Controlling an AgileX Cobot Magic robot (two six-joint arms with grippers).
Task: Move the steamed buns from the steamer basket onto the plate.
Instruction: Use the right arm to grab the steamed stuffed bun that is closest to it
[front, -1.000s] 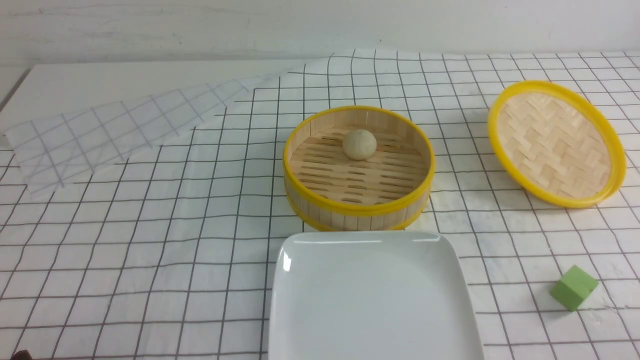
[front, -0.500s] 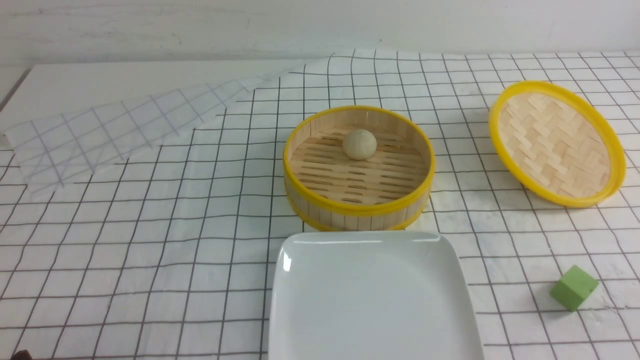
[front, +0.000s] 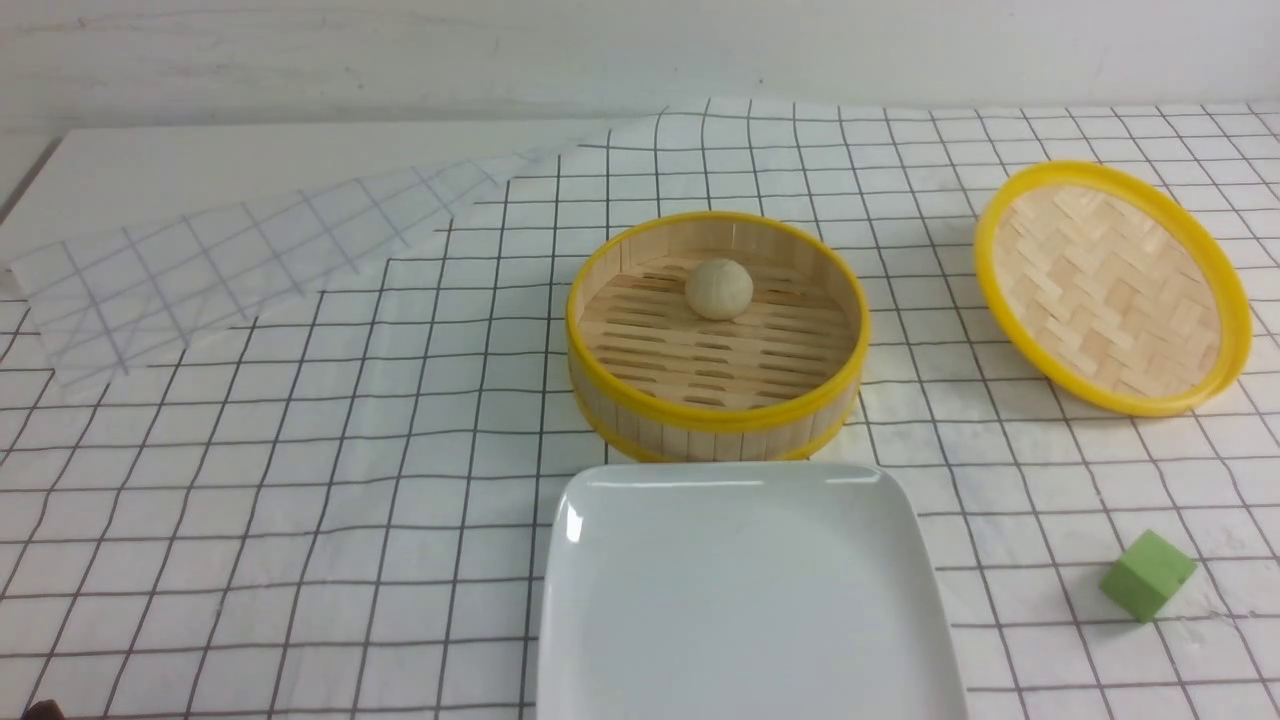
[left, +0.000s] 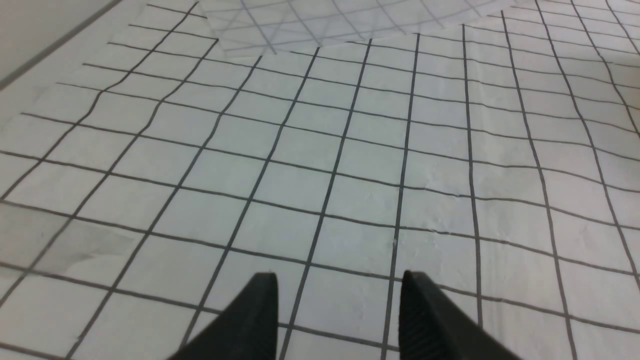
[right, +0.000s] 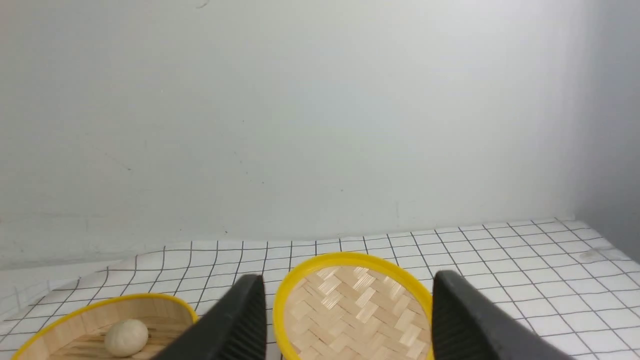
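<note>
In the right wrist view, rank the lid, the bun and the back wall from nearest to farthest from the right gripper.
From the open right gripper:
1. The lid, straight ahead, framed between the fingers.
2. The bun, in the basket, off to the lid's left.
3. The back wall, behind both.

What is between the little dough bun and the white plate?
In the front view, only the slatted floor and near wall of the steamer basket separate the bun from the plate; nothing else lies there.
</note>
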